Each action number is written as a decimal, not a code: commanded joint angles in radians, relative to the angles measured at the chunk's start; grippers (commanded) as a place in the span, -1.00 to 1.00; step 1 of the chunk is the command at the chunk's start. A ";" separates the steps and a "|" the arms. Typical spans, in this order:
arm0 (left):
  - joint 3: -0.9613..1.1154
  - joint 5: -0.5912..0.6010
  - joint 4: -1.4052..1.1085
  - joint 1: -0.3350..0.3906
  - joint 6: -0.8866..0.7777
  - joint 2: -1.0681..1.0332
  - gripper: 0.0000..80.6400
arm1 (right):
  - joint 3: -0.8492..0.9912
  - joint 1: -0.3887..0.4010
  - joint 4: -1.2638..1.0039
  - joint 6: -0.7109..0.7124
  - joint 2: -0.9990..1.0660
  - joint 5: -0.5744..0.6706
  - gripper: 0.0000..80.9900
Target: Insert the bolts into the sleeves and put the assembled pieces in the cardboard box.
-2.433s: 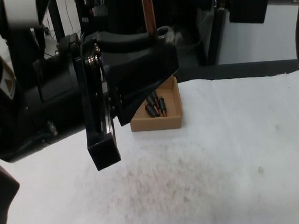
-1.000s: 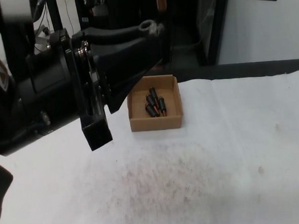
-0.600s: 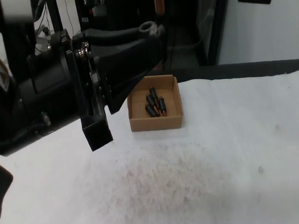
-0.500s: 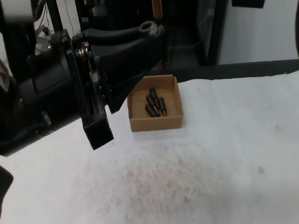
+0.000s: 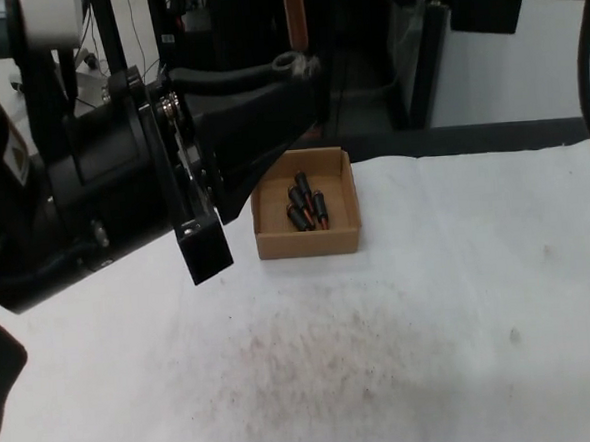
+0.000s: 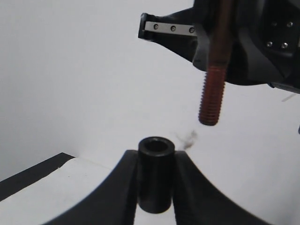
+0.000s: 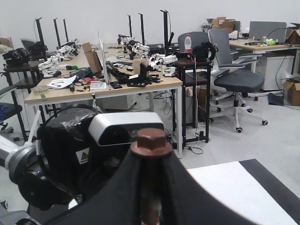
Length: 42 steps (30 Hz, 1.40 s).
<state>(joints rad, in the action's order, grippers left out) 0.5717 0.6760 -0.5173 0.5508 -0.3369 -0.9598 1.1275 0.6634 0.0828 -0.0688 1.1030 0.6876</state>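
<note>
Two grippers are closed: the left gripper [image 6: 156, 165] clamps the sleeve [image 6: 155, 180], the right gripper [image 7: 150, 157] the bolt [image 6: 213, 79]. We see the bolt shifted left toward the sleeve, upper centre of the high view; insertion should follow.

A reddish bolt [image 6: 213, 89] is hanging thread-down above an upright black sleeve [image 6: 156, 180], not touching it. In the cardboard box [image 5: 307, 244], several assembled pieces [image 5: 304, 205] are lying.
</note>
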 commanded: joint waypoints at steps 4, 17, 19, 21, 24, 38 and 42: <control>0.001 0.027 -0.010 0.000 -0.008 0.002 -0.99 | 0.006 0.002 -0.005 0.002 0.008 -0.001 -0.98; 0.001 0.088 -0.010 0.000 -0.008 0.002 -0.99 | 0.006 0.002 -0.005 0.002 0.012 -0.001 -0.98; 0.001 0.088 -0.010 0.000 -0.008 0.002 -0.99 | 0.006 0.002 -0.005 0.002 0.012 -0.001 -0.98; 0.001 0.088 -0.010 0.000 -0.008 0.002 -0.99 | 0.006 0.002 0.006 0.002 0.012 -0.001 -0.98; 0.001 0.088 -0.010 0.000 -0.008 0.002 -0.99 | 0.006 0.002 0.047 0.008 0.012 -0.001 -0.98; 0.001 0.089 -0.020 0.000 -0.008 0.002 -0.99 | 0.006 0.002 0.108 0.087 0.012 -0.032 -0.98; 0.001 0.089 -0.047 0.000 -0.008 0.002 -0.99 | 0.006 0.002 0.108 0.092 0.012 -0.032 -0.98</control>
<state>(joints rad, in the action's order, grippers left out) 0.5692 0.7605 -0.5157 0.5508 -0.3369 -0.9598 1.1275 0.6658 0.1757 0.0152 1.1125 0.6567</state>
